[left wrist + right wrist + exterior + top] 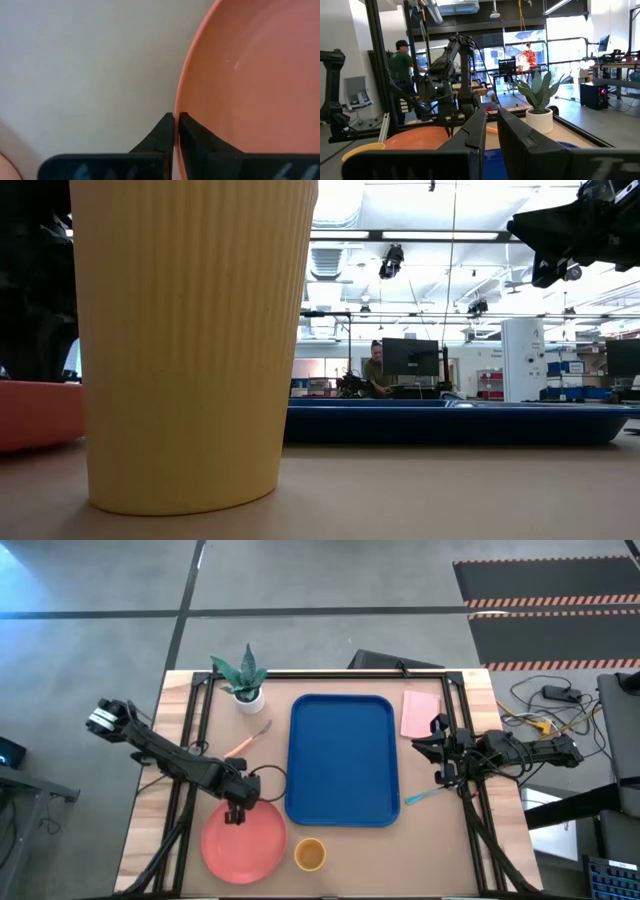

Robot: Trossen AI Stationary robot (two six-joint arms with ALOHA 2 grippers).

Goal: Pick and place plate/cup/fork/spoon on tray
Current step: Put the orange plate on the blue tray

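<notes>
Left gripper (236,812): sitting low at the upper rim of the plate (243,843), lower left of the high view; its jaws are pinching together on that rim, probably to lift the plate by its edge.
Fork (250,737): lying left of the tray, below the potted plant (243,678).
Cup (309,855): standing upright at bottom centre, just right of the plate; I cannot tell what is inside.
Tray (342,760): lying mid-table, holding nothing yet.
Spoon (424,797): lying just off the tray's lower right corner.
Right gripper (437,752): hovering right of the tray, jaws nearly together, gripping nothing.
</notes>
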